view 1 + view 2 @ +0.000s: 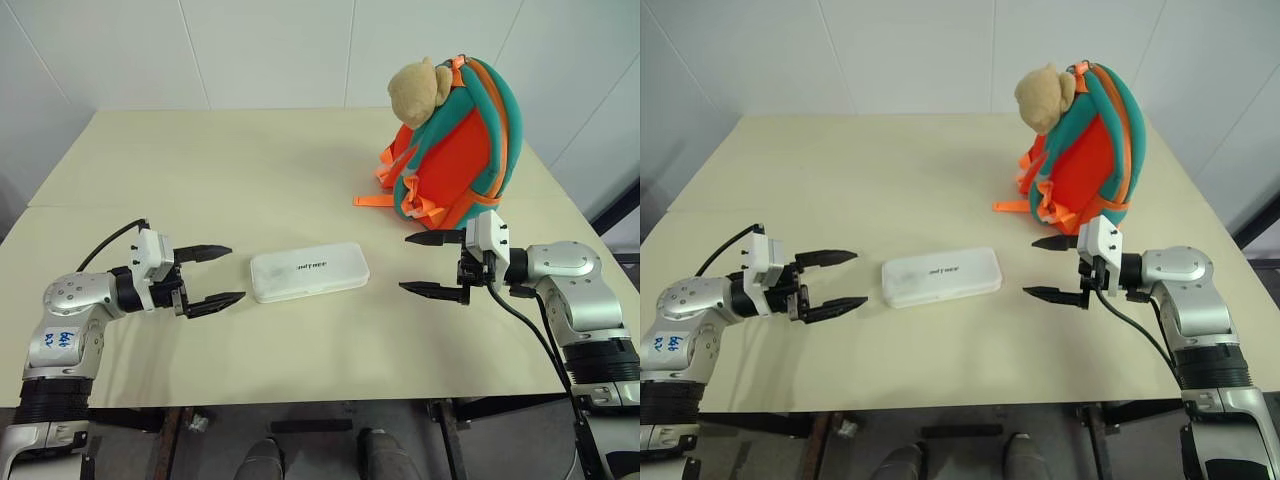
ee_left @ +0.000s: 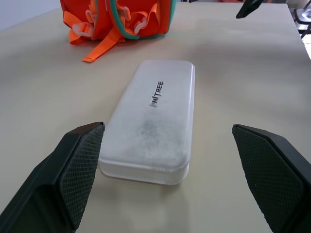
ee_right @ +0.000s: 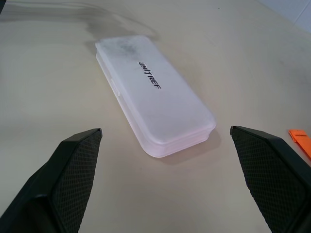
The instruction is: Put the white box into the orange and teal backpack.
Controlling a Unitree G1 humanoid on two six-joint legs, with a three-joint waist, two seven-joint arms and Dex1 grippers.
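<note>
Head views run thus: left gripper [image 1: 211, 274] wide open and empty, then the box [image 1: 309, 272] flat on the table [image 1: 200, 170], then right gripper [image 1: 433, 264] likewise agape, holding nothing. Backpack [image 1: 455, 150] stands upright behind the right gripper. Nothing done yet; grasping and packing remain.

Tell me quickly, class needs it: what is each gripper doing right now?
Left gripper: open, holding nothing, aimed at one end of the white box.
Right gripper: open, holding nothing, facing the box's other end.
</note>
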